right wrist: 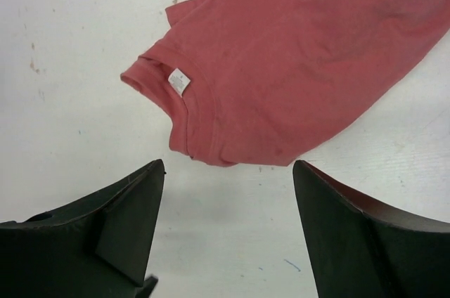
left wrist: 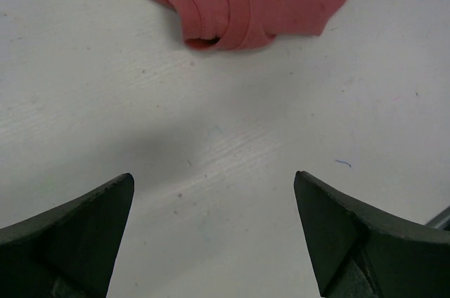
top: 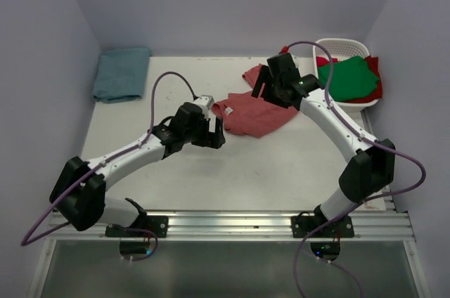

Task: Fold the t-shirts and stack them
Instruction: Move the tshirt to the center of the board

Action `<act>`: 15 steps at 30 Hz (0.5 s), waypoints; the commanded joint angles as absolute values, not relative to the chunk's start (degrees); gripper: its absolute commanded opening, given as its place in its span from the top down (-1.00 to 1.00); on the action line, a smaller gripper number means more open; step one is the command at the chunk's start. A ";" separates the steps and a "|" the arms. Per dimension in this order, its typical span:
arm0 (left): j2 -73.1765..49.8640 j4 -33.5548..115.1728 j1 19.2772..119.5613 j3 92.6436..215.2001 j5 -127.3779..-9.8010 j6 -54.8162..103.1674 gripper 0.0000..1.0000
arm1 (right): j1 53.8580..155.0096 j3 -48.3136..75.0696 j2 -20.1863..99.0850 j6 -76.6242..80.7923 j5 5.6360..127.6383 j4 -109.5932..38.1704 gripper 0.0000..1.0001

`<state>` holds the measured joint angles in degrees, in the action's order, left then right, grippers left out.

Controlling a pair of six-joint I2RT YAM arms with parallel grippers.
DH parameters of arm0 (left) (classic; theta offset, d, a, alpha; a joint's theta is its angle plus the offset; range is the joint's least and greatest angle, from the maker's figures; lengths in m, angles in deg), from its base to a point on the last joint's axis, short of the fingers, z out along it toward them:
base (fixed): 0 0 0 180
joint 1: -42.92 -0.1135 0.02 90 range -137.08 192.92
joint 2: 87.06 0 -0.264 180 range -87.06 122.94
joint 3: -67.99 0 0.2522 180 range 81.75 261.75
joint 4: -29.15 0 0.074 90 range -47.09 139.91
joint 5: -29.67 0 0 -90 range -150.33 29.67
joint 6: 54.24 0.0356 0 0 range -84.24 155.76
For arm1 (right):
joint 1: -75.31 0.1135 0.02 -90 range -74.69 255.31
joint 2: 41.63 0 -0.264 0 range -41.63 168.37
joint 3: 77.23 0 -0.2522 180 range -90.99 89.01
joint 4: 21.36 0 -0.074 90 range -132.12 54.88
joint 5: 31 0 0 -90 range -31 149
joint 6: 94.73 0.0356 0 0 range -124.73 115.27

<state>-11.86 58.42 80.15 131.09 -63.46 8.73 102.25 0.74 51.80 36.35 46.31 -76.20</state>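
You have nothing legible here. The only label is a small white tag sewn on the red shirt, and any print on it is too small to read.

Soft, even light from overhead fills all three views. The white worktop reads bright but without glare. Shadows are faint and diffuse: in the left wrist view a grey smudge lies on the worktop ahead of the left hand. The overhead view is sharp. In the right wrist view the faded brick-red cotton t-shirt is in clear focus, its seams and label crisp.
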 commanded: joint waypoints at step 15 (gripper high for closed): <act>14.71 27.36 80.36 142.83 -59.54 2.54 -1.00 | 104.84 15.44 36.59 26.91 50.12 -72.91 -0.44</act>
